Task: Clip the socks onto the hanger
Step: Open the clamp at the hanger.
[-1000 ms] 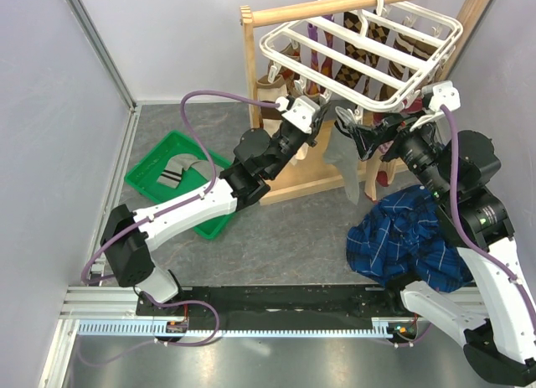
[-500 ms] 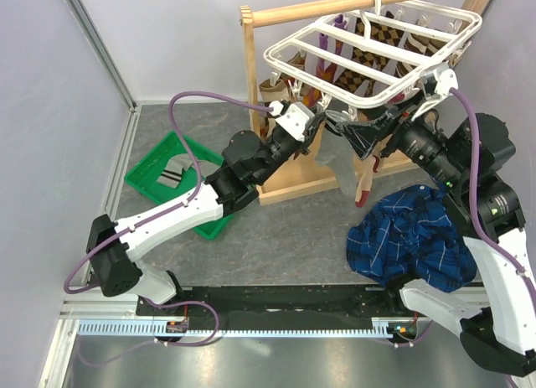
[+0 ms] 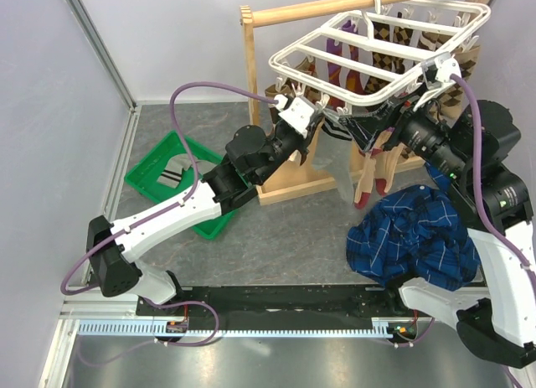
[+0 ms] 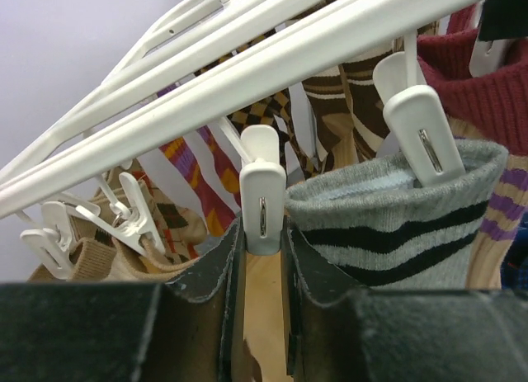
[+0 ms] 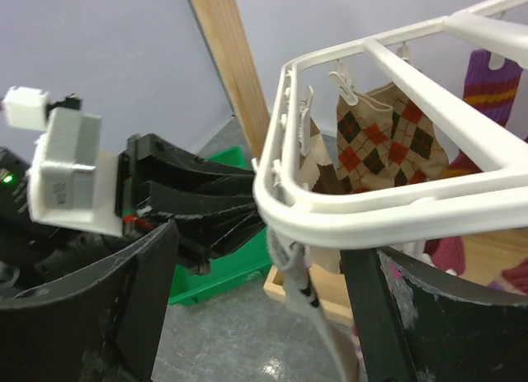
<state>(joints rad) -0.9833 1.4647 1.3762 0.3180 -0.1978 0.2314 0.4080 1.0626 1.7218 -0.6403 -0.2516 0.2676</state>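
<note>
**One grey sock up, another waits in the basket**

Nearest us, a loose sock (image 3: 173, 175) lies unclipped in the green basket (image 3: 149, 185). Higher, our left gripper (image 4: 262, 243) pinches a white clip (image 4: 262, 184) just beside the grey sock (image 4: 388, 225). A neighbouring clip seems to hold that sock's cuff, though the bite is hard to see. The right gripper (image 5: 262, 258) is spread wide below the hanger (image 5: 363, 202) rim, gripping nothing. Beyond, tan socks (image 3: 368, 174) hang clipped. We judge the job well advanced, not finished.

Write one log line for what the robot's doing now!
left gripper: shut on clip | right gripper: open by hanger | grey sock: clipped beside it
</note>
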